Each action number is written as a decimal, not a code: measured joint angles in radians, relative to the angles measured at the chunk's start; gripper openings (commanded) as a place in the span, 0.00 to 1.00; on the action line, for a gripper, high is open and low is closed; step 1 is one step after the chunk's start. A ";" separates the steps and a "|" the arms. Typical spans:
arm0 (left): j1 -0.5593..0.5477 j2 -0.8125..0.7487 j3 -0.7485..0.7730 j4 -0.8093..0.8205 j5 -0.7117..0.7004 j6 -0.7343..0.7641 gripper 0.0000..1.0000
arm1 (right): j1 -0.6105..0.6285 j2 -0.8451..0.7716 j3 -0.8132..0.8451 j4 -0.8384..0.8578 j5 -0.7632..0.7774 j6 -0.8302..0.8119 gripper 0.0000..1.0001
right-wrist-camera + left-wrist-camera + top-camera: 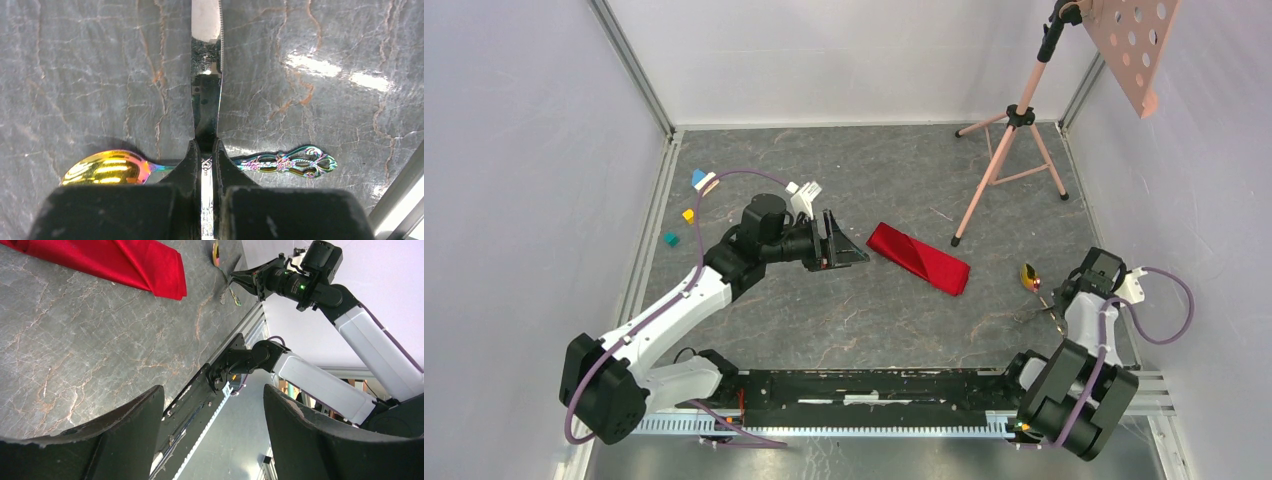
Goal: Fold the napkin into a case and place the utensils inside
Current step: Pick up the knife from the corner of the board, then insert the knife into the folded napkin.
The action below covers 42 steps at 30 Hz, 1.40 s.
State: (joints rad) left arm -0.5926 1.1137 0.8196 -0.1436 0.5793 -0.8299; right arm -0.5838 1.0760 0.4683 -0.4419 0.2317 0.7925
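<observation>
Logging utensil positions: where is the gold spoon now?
Top view: the gold spoon lies far right on the table, right of the folded red napkin, crosswise by the right gripper, which is shut on a silver knife.

you see a folded bright red cloth napkin, plain all over. the flat stone-look tabletop is dark grey, marbled with pale and rust-orange veins. the shiny gold metal spoon shades from gold to pink at the bowl, and its handle is rainbow green, purple and blue over an embossed floral scroll. the slim silver metal knife is mirror grey. there is a small blue toy block, a small yellow toy block and a small teal toy block. the thin metal tripod stand is salmon pink.
</observation>
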 measured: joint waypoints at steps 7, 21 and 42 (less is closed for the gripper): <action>0.000 0.035 -0.001 0.013 0.006 0.000 0.79 | 0.000 -0.112 -0.064 0.064 -0.076 -0.086 0.00; 0.000 0.072 -0.001 0.011 0.001 0.000 0.80 | 0.177 -0.217 -0.106 0.201 -0.275 -0.375 0.00; 0.021 0.280 0.061 -0.024 -0.061 0.015 0.77 | 0.696 -0.148 0.041 0.251 -0.563 -0.802 0.00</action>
State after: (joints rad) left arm -0.5716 1.3937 0.8806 -0.1680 0.5186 -0.8146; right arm 0.1123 0.9283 0.5091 -0.1913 -0.3309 -0.0097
